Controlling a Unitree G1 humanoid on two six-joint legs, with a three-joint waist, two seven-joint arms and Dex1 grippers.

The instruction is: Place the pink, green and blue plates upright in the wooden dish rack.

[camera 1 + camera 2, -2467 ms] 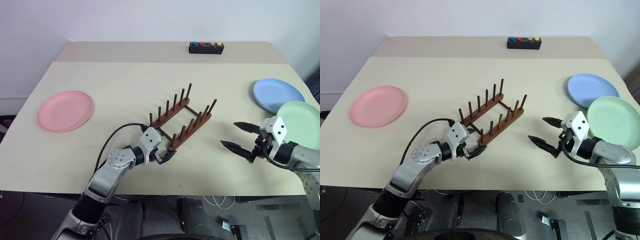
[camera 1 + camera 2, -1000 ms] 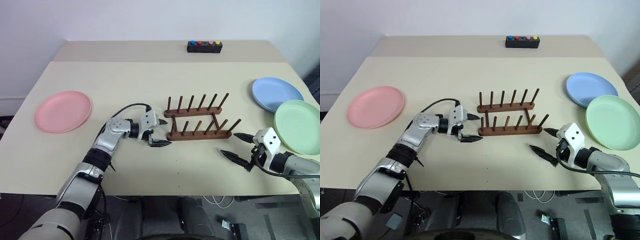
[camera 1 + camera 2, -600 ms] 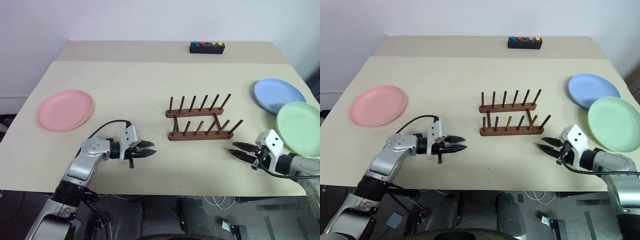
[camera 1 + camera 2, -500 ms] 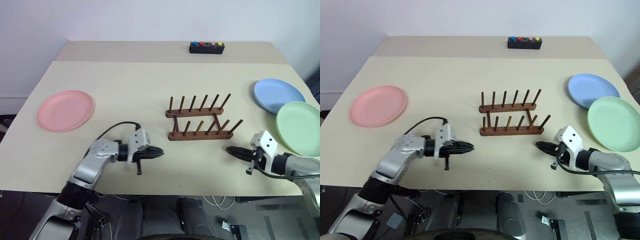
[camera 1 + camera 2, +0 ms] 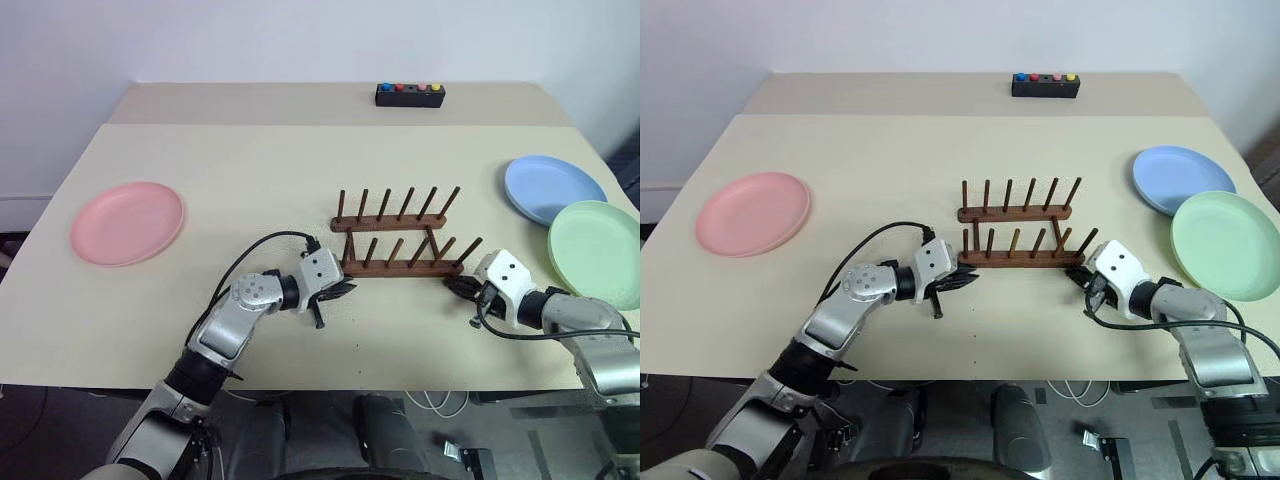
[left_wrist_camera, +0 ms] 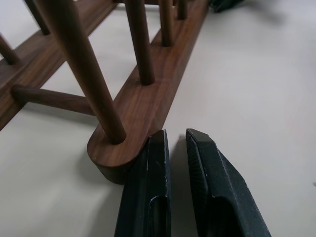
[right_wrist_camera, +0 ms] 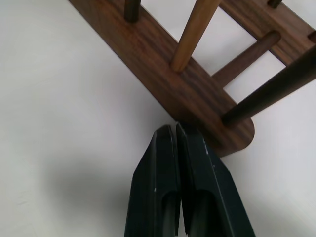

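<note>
The table carried everything, and clock directions here run from the rack at its middle, twelve pointing away from the robot. The pink plate lay flat at about nine o'clock, well apart from the rest. The green plate lay flat near three o'clock, with the blue plate just beyond it at about two, their rims meeting or overlapping. The wooden dish rack stood empty at the centre, its two rails now running across the table; a couple of seconds earlier it had sat skewed, so it had been squared up. A small black button box sat far off at twelve.

Within the last second both grippers had snapped from wide open to closed and moved in on the near rail. The left gripper, fingers nearly together and gripping nothing, had its tips against the rail's nine o'clock end. The right gripper, fingers pressed shut and empty, touched the three o'clock end. I judged this as final nudging of the rack between closed tips; no plate had yet been lifted.
</note>
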